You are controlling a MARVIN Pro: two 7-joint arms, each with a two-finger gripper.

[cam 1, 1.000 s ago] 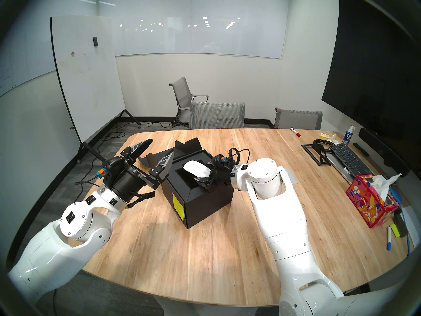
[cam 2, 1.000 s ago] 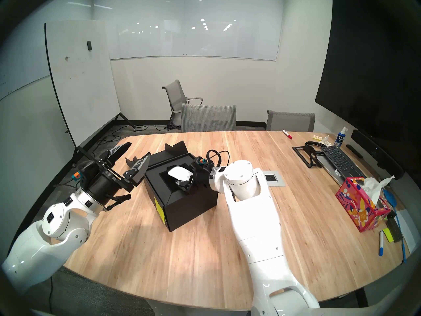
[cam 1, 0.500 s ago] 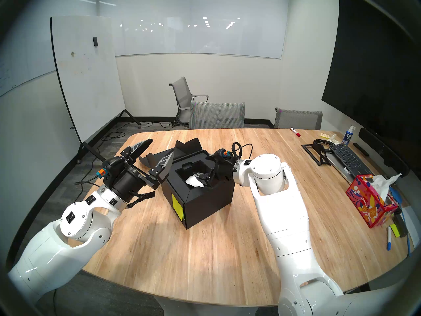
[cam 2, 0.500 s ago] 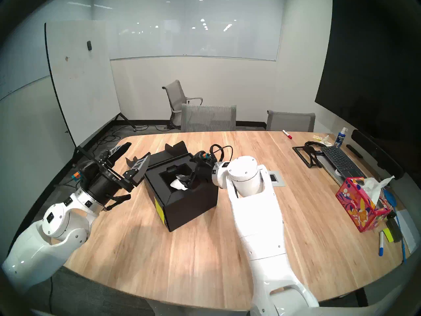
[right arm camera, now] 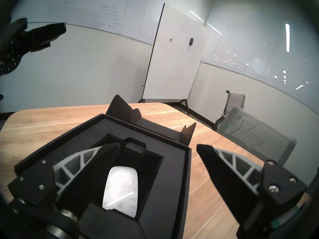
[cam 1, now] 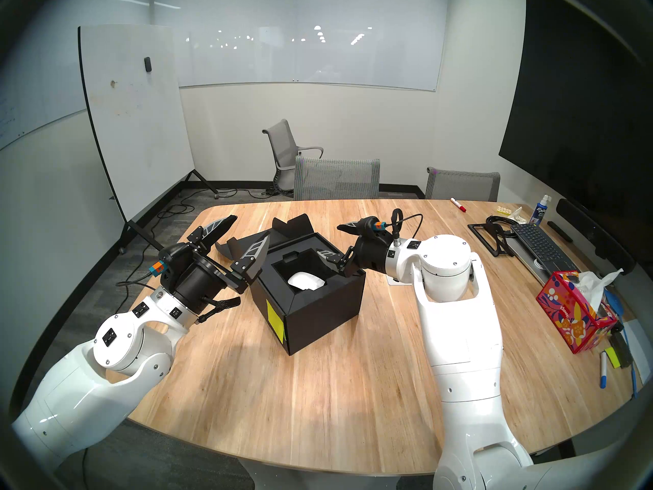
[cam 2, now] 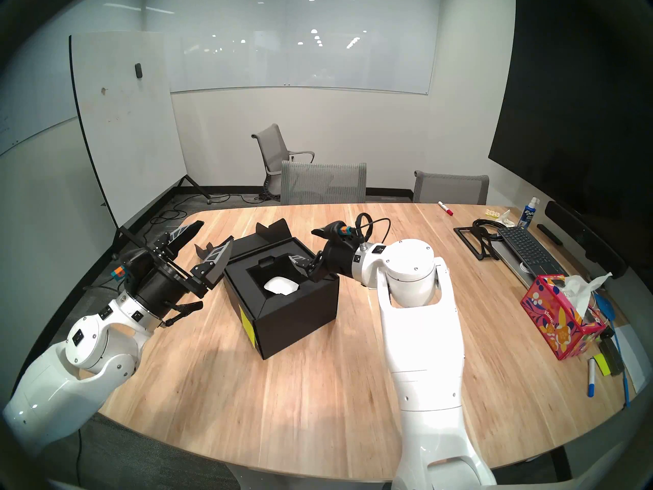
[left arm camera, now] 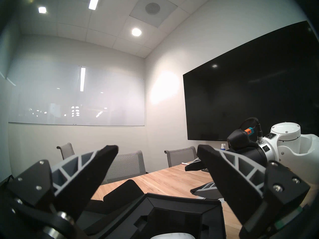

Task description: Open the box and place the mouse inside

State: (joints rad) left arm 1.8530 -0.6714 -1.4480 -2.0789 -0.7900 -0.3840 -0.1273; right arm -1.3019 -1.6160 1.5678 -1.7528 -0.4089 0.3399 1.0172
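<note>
In the head's left-eye view we are looking down on a wooden table (cam 1: 318, 390) where the black box (cam 1: 311, 302) is sitting open, nearer the far left corner of the tabletop than the near edge, its flap lid (cam 1: 282, 231) lying folded back toward the far edge and a neon yellow-green sticky note (cam 1: 275, 316) showing on its near-left wall. The white mouse (cam 1: 305, 280) is lying inside the box's recess, touched by neither gripper. We are holding our left gripper (cam 1: 243, 236) beside the box's left wall with its fingers spread wide and nothing between them. Our right gripper (cam 1: 335, 241) is hanging over the box's far right corner, fingers apart and empty. A pink tissue box (cam 1: 574, 316) is standing by the right edge, with a keyboard (cam 1: 540, 247) beyond it toward the far right corner. In the head's right-eye view we are seeing the same layout: the mouse (cam 2: 281, 286) resting low in the box (cam 2: 293, 316), the right gripper (cam 2: 308, 246) above the box's right rim, the left gripper (cam 2: 208, 239) open at the left. Through the left wrist camera we are seeing our left fingers (left arm camera: 96, 166) well apart, the box rim (left arm camera: 181, 200) below them. Through the right wrist camera our right fingers (right arm camera: 219, 164) are standing wide apart, and the mouse (right arm camera: 120, 188) is lying in the dark recess beneath.
</note>
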